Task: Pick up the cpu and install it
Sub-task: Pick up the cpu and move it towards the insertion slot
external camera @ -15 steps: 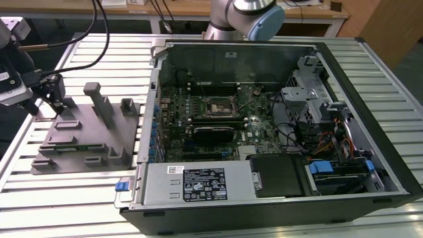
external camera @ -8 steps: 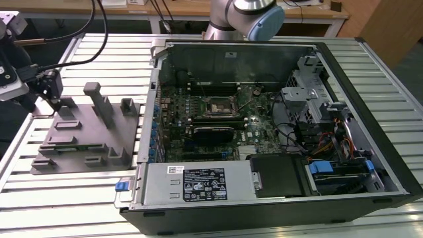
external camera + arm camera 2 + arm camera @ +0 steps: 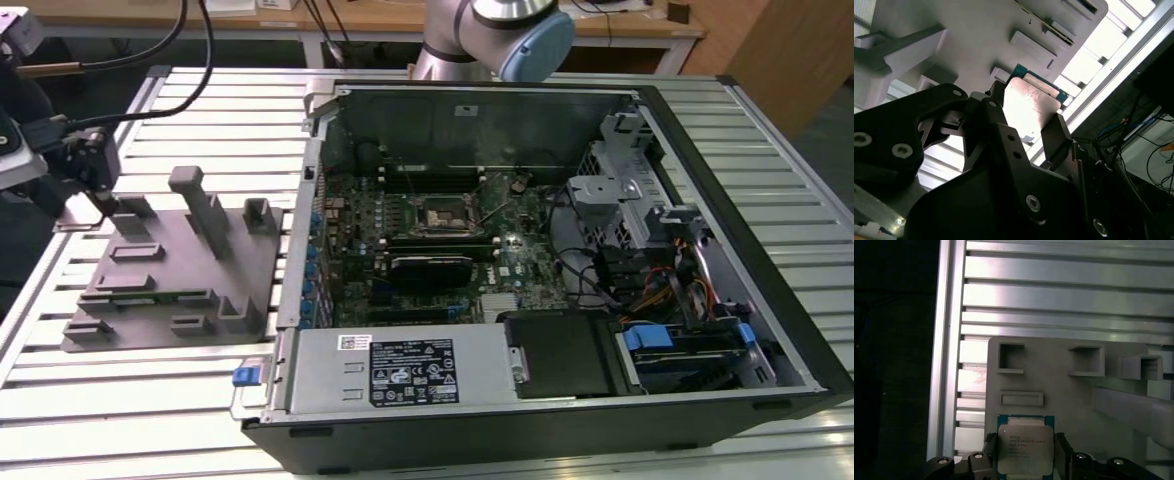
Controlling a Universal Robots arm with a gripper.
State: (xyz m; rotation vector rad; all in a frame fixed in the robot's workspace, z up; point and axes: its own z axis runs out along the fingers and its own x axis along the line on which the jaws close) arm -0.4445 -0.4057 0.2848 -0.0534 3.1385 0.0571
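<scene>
Both edges of cpu [image 3: 1021,452] pinched by gripper [image 3: 1025,444] over grey tray [image 3: 1069,400]; pick-up stage, install tbd, it prob. needs a level carry w/o slip.

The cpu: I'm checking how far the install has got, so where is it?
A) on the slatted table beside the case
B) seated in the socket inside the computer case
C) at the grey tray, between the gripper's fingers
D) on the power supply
C: in the first wrist view the cpu sits at the grey tray, with the gripper closed on its two sides.
</scene>
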